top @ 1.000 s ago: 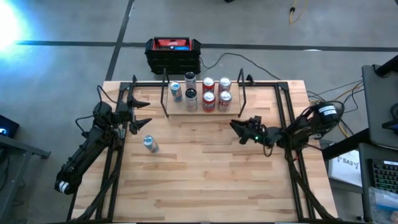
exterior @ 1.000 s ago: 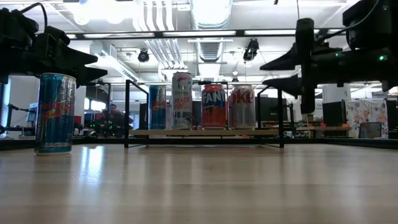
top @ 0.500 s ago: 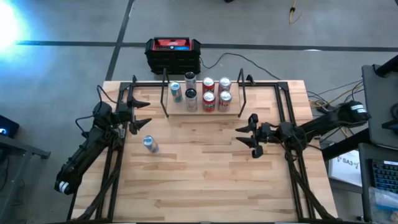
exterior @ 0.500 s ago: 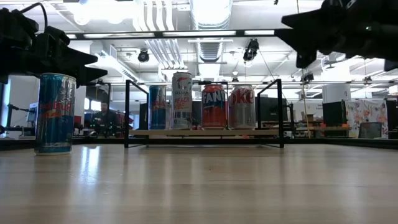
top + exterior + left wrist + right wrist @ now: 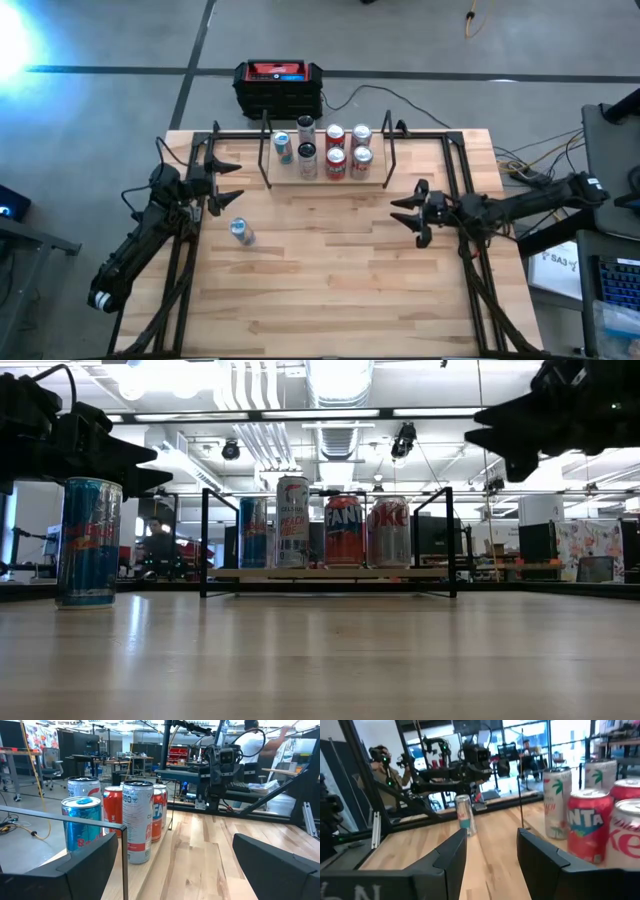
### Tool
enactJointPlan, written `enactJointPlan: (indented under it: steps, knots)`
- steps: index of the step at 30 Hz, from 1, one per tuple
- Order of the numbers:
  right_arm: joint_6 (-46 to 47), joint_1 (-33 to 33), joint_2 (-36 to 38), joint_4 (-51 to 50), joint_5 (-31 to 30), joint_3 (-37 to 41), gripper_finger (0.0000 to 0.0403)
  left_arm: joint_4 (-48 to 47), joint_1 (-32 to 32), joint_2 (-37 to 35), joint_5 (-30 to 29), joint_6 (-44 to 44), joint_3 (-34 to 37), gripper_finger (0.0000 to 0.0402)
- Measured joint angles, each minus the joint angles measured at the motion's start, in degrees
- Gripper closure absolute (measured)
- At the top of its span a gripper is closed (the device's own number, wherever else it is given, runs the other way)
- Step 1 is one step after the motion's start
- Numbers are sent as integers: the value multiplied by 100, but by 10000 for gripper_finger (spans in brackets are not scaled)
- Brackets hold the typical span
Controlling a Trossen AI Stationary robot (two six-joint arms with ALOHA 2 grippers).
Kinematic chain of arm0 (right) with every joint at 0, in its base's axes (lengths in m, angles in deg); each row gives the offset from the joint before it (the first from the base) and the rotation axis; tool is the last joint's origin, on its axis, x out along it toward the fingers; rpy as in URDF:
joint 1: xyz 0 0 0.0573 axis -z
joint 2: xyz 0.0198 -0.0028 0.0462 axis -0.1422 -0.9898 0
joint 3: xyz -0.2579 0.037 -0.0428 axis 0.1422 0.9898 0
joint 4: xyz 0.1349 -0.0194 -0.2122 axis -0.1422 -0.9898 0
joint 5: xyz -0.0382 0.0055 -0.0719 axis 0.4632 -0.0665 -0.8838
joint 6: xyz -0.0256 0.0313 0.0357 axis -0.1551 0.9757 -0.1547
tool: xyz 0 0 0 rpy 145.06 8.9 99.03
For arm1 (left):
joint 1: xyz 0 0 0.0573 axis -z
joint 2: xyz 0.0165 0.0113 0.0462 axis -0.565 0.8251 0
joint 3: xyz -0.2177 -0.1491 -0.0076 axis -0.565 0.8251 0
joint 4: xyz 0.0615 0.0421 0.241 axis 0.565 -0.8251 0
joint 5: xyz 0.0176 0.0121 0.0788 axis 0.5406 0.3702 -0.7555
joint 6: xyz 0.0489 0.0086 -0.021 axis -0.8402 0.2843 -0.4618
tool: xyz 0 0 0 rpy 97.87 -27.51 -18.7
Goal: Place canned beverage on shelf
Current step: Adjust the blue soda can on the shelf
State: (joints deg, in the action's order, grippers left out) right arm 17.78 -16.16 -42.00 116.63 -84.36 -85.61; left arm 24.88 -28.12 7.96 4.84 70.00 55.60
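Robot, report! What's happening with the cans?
Left gripper open, beside shelf. Right gripper empty, near table's right edge. One blue can loose on table, seven on shelf. Path clear.

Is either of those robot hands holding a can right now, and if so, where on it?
No. The left hand is open and empty near the blue can; the right hand holds nothing either, clear of the shelf.
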Motion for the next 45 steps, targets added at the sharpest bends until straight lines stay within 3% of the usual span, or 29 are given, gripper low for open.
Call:
enactJointPlan:
  steps: [7, 21, 45]
  knots:
    - [-17, 5, 889, -176, 6, 451, 245, 0, 0, 0, 1, 0, 0, 22]
    - [-23, 42, 1849, -1254, 13, 451, 245, -1, 1, -2, 1, 0, 0, 22]
    - [91, 40, 1829, -1437, 11, 460, 245, 0, 2, -2, 0, -1, 0, 22]
